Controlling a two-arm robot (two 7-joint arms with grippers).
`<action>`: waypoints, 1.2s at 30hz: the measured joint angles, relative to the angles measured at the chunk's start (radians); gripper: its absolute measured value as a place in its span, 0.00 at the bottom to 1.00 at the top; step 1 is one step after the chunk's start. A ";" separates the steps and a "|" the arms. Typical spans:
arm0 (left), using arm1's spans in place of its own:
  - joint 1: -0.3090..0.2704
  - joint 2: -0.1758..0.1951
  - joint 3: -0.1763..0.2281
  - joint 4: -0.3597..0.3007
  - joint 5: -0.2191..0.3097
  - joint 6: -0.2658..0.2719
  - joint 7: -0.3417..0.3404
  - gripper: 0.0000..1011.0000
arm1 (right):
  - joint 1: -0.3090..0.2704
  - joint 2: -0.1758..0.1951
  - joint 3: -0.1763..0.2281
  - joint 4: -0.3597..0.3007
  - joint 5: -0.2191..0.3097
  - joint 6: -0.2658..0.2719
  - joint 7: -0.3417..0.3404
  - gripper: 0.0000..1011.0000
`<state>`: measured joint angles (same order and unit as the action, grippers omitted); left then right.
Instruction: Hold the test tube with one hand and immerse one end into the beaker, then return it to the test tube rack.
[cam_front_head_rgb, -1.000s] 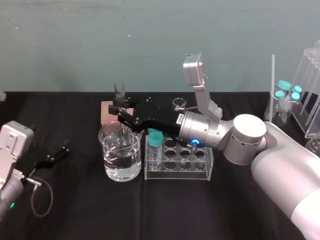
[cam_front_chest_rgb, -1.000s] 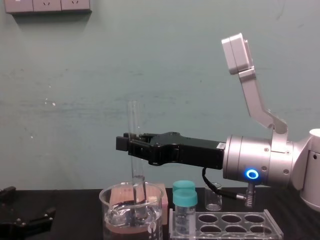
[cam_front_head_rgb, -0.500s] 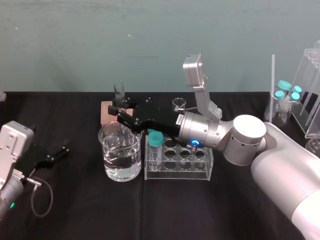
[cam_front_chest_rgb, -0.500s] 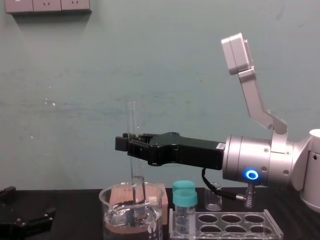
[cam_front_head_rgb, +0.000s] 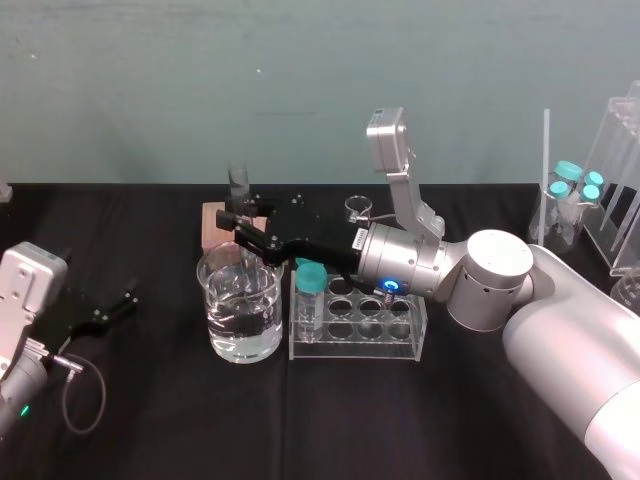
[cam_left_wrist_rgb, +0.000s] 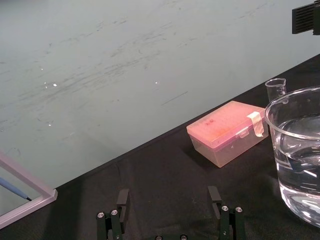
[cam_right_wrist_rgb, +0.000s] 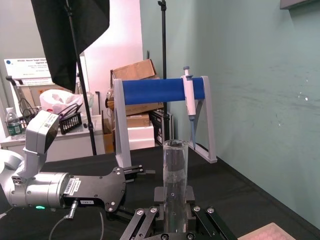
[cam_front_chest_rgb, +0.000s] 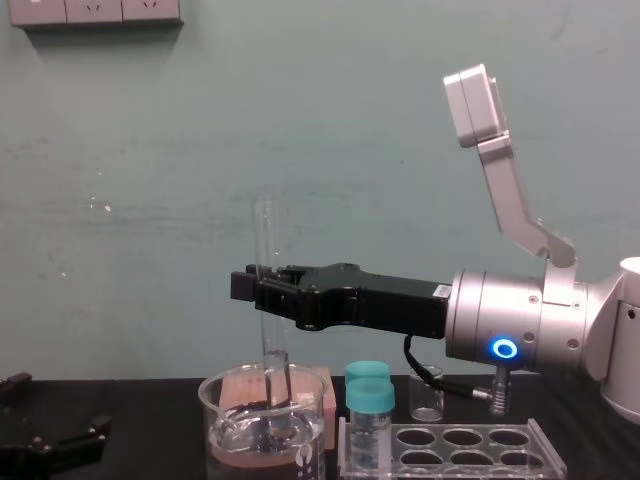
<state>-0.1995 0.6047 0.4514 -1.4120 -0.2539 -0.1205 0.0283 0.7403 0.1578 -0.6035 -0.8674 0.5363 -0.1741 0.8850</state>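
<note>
My left gripper (cam_front_head_rgb: 118, 305) is parked low over the black tablecloth (cam_front_head_rgb: 150, 420), fingers spread. My right gripper (cam_front_chest_rgb: 262, 290) pinches the test tube (cam_front_chest_rgb: 266, 330) upright, its rounded end dipped in the beaker (cam_front_head_rgb: 240, 320), just beside the test tube rack (cam_front_head_rgb: 355, 338), before a teal wall (cam_front_chest_rgb: 150, 200)

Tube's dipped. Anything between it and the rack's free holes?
Yes. The right gripper holds the test tube inside the beaker, so its wall comes first; then a turquoise-capped vial stands in the test tube rack, at its beaker-side end, before the free holes. Left gripper sits parked aside.
</note>
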 joint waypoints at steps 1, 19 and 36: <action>0.000 0.000 0.000 0.000 0.000 0.000 0.000 0.99 | 0.000 0.000 0.000 0.000 0.000 0.000 0.000 0.22; 0.000 0.000 0.000 0.000 0.000 0.000 0.000 0.99 | 0.001 0.001 -0.001 -0.002 0.001 -0.002 -0.003 0.22; 0.000 0.000 0.000 0.000 0.000 0.000 0.000 0.99 | 0.002 0.035 0.020 -0.124 0.007 -0.028 -0.021 0.22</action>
<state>-0.1995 0.6046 0.4514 -1.4120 -0.2539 -0.1205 0.0283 0.7425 0.1926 -0.5833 -0.9914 0.5438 -0.2023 0.8644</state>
